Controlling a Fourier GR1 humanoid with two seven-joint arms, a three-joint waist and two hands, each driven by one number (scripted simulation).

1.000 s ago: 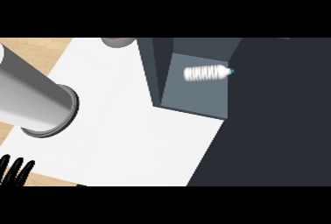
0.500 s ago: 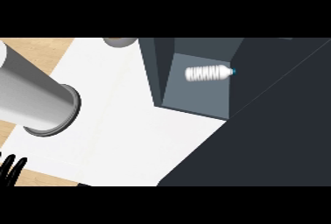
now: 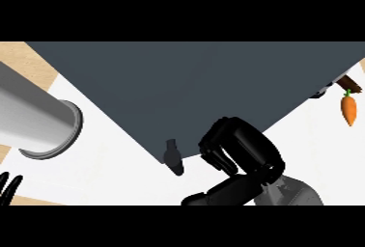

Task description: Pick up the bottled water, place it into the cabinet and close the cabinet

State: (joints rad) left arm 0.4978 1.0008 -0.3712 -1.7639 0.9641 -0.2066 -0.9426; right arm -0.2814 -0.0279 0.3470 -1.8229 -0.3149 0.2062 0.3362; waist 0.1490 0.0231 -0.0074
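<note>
Cabinet (image 3: 206, 82) door is what I see most of: a big dark slate-grey panel across the top and centre of the frame, its lower corner coming to a point near the middle bottom, and it covers whatever lies behind it, so I cannot see the bottled water at all and cannot say where it sits. Under the panel I see the white counter (image 3: 114, 178), with a strip of pale wood at the upper left and lower left edges. At the left a fat grey cylinder (image 3: 32, 123) with a flanged rim lies across the frame. My right hand (image 3: 239, 152) is at lower centre-right, its black fingers curled over against the door's lower right edge, with one finger, perhaps the thumb, sticking out apart to the left by the door's corner. At the bottom left corner a few fingers of my left hand (image 3: 8, 188) are curved and spread. At the right edge I see a small orange carrot (image 3: 348, 108) with a green top. I can read no writing or label anywhere.
</note>
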